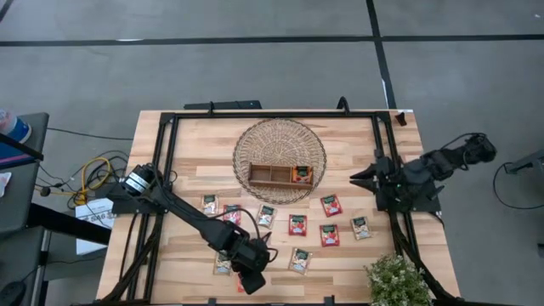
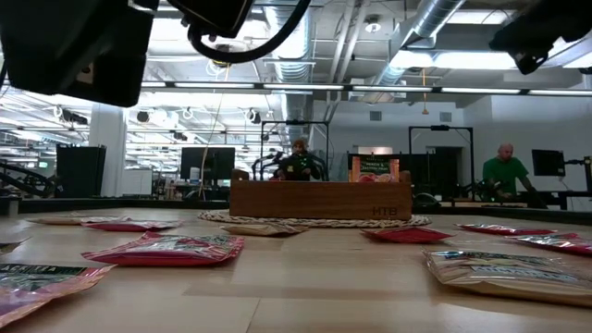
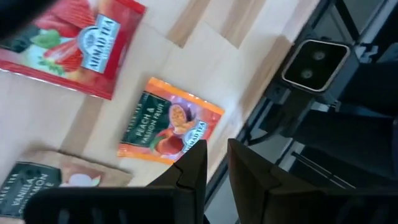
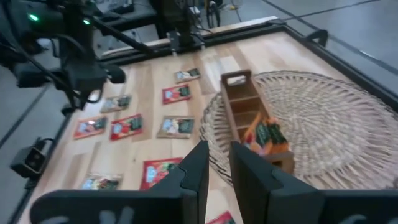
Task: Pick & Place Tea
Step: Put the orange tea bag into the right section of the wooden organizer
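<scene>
Left end effector (image 1: 252, 280) low at the surface's (image 1: 348, 255) near edge, fingers (image 3: 194, 167) nearly pressed together with only a slim gap, pinching nothing; its wrist view shows the orange peach-and-passion-fruit sachet (image 3: 170, 120) just ahead of the tips, a red sachet (image 3: 74, 43) beyond it, a vanilla one (image 3: 37, 180) alongside. Right end effector (image 1: 361, 178) waits raised at the far-right side, fingers likewise close and empty; its wrist view shows orange sachets (image 4: 264, 134) standing in the wooden tray's (image 4: 249, 115) end compartment on the wicker basket (image 4: 336, 124). High view alone gives the full spread: remaining tea sachets (image 1: 297, 224) flat between the two.
</scene>
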{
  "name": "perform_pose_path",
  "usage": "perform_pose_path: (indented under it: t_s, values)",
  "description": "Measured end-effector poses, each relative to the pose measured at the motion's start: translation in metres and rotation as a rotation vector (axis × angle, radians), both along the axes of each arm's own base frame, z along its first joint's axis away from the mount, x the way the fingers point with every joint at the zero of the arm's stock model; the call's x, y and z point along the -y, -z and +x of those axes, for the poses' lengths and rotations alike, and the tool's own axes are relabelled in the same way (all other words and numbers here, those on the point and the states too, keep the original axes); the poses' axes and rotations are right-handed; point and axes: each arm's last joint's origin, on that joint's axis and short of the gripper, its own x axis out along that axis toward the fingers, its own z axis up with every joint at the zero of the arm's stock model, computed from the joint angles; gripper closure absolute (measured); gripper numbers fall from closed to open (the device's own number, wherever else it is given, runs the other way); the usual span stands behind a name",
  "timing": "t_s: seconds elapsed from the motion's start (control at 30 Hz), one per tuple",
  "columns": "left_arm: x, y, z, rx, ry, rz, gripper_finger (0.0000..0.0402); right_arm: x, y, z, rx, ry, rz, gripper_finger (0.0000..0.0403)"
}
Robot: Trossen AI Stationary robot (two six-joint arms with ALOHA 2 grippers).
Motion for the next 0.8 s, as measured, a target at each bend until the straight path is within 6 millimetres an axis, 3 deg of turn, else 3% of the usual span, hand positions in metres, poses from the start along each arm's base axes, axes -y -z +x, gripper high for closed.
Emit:
perform_pose_path:
  t_s: [0.2, 0.47, 0.63, 0.8]
  values:
    - [-0.004, 0.004, -0.005, -0.038, -0.023, 0.084, 0.0346, 0.004, -0.001, 0.002, 0.001, -0.004, 0.018, 0.0347]
    - [-0.005, 0.006, -0.006, -0.032, 0.018, 0.125, 0.0343, 0.0, -0.007, 0.004, 0.052, -0.177, -0.023, 0.0347]
    - [-0.005, 0.006, -0.006, -0.029, 0.024, 0.126, 0.0331, 0.0, 0.015, 0.012, 0.036, -0.189, 0.041, 0.0347]
    - [-0.005, 0.006, -0.006, -0.029, 0.024, 0.126, 0.0316, -0.001, 0.034, 0.018, 0.143, -0.202, 0.086, 0.0347]
